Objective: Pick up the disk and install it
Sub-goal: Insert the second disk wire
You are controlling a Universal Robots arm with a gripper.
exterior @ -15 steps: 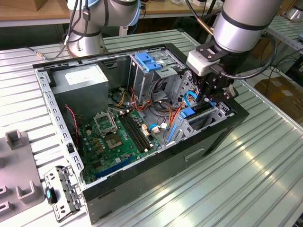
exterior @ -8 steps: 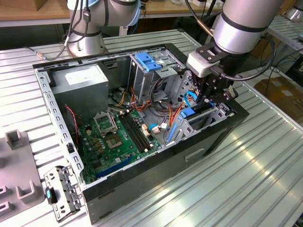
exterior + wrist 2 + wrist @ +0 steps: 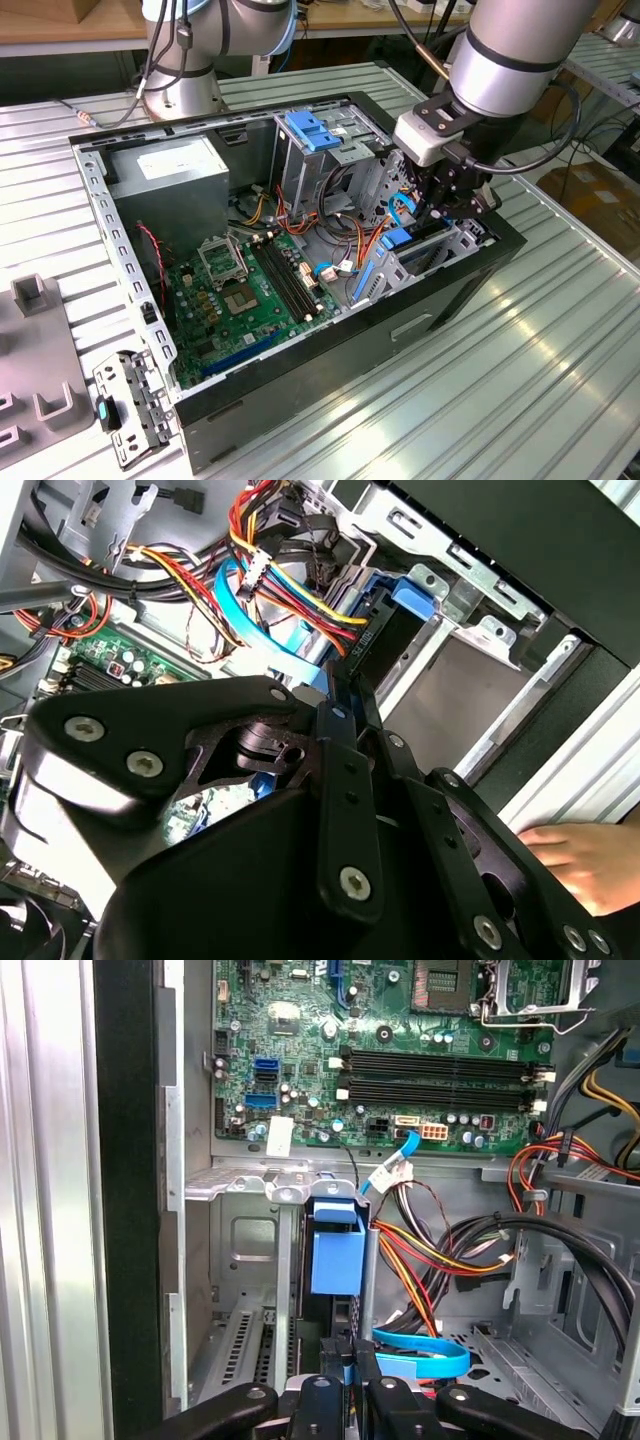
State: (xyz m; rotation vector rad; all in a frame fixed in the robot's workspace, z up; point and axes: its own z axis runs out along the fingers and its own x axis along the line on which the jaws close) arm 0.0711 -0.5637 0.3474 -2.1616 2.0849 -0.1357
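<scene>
My gripper [image 3: 443,212] hung at the right of the exterior view, low inside the open computer case [image 3: 470,290], just over the drive bay at the case's near-right corner. The disk [image 3: 336,1260] stood on edge in that bay: in the first wrist view, lower centre of the frame, its blue carrier rose straight up from between my fingers [image 3: 343,1352], the long axis running away from the gripper toward the motherboard [image 3: 400,1050] at the top of the frame. My fingers were drawn close together with the disk's thin edge caught between them, so I judged myself clamped on it, the disk already partly down in its slot and directly ahead of the gripper, not off to a side. In the second wrist view the same blue carrier edge [image 3: 415,592] showed at upper centre, beside the red, yellow and blue cables [image 3: 285,580]. A person's hand [image 3: 585,865] lay at the lower right of that frame, outside the case wall. The ribbed metal table [image 3: 560,380] carried the case.
</scene>
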